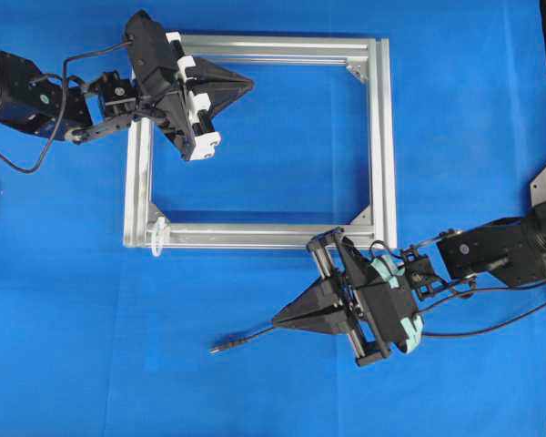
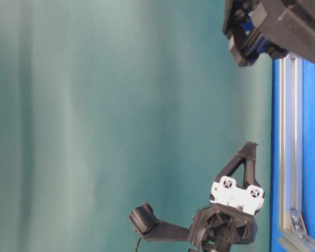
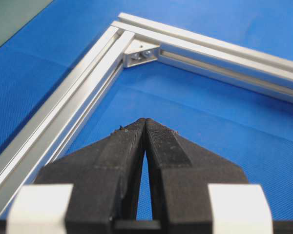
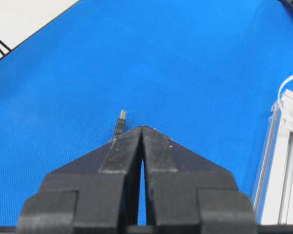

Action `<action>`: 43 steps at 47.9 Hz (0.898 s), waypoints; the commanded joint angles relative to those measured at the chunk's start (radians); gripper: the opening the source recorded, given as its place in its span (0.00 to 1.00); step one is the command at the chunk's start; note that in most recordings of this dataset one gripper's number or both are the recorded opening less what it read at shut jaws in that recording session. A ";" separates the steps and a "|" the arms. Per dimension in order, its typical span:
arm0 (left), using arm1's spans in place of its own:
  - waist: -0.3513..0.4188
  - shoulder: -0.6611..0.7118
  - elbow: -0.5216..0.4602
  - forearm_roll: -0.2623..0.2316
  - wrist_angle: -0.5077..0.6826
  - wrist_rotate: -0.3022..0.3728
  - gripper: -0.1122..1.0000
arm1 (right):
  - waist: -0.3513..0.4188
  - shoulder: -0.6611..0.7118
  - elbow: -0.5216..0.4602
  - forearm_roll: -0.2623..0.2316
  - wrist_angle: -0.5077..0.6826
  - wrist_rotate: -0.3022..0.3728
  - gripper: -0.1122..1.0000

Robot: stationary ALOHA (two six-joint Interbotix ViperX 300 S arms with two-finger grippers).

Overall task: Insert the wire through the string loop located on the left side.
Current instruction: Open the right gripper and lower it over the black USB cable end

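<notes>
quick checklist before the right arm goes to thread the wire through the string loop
1. Wire held by the right gripper: not ok; the wire lies beneath its shut, empty fingertips, the plug tip sticking out ahead.
2. Plug tip aimed at the loop: not ok; in the right wrist view the plug points ahead while the string loop sits far off to the side.
3. String loop standing open: ok; it shows as an open ring at the frame corner.
4. Left gripper out of the way: ok; shut, at the frame's far side from the loop.
5. Slack in the wire: cannot tell.
</notes>
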 commanded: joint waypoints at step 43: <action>-0.009 -0.057 -0.011 0.018 0.049 -0.008 0.10 | 0.028 -0.029 -0.057 0.002 0.097 0.092 0.88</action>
